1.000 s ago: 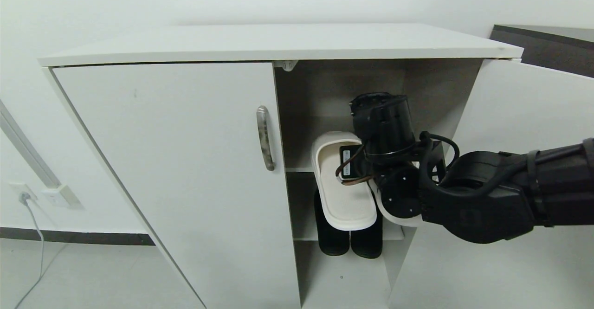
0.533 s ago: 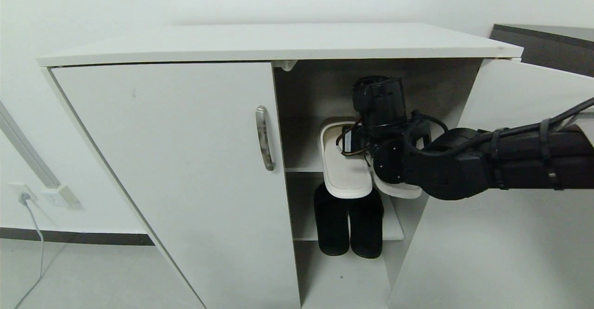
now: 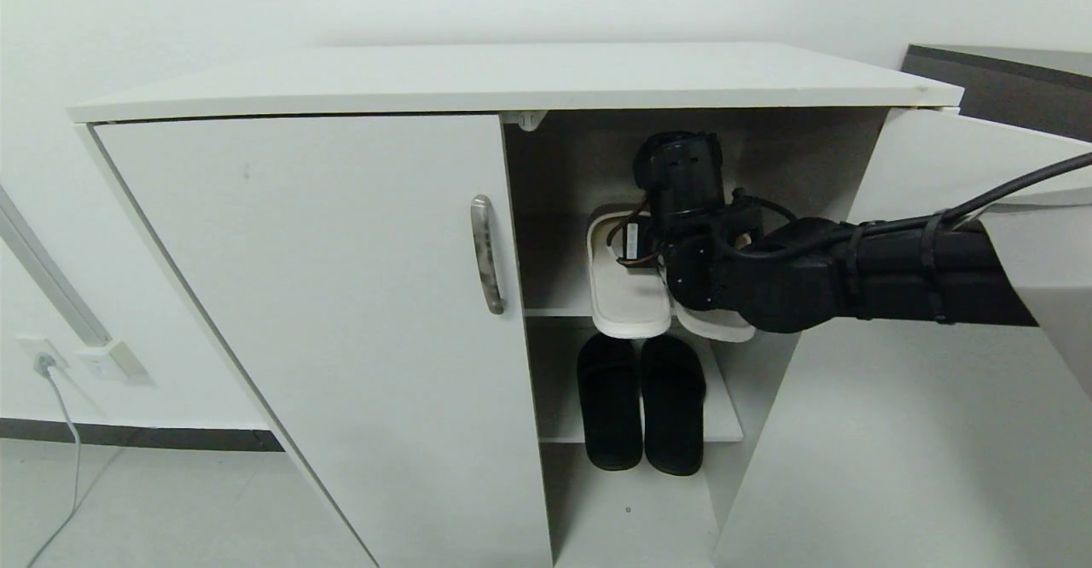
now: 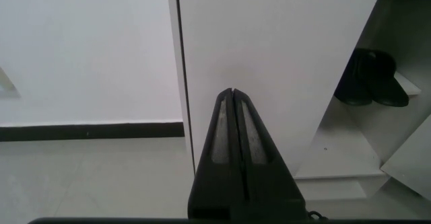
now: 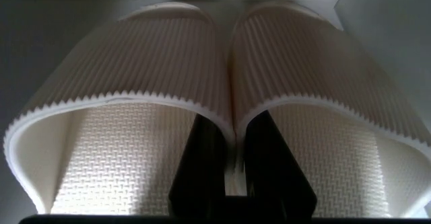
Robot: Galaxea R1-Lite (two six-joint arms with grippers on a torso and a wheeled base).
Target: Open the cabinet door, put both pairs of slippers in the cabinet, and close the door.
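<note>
While the right door (image 3: 938, 176) of the cabinet (image 3: 512, 82) stands swung open, the left door (image 3: 299, 295) is shut, its metal handle (image 3: 485, 252) upright near the middle edge. In the open right half, the white slippers (image 3: 627, 295) are at the upper shelf (image 3: 554, 310), side by side with toes pointing far into the cabinet and heels overhanging the shelf's near edge. I cannot tell whether their soles rest on it.

The right end effector (image 5: 234, 163) has one finger under each strap and is closed on the two inner sides, pinching the pair (image 5: 135, 83) together. On the shelf below (image 3: 725, 423) lie the black slippers (image 3: 640, 402), side by side, heels jutting slightly over the near edge.

The right arm reaches in from the right across the doorway, its wrist covering the right white slipper.

The left end effector (image 4: 232, 116) has its fingers pressed together on nothing, low in front of the shut left door, with the black slippers (image 4: 370, 79) off to its right.

A wall socket (image 3: 38, 355) with a cable sits to the left of the cabinet.
</note>
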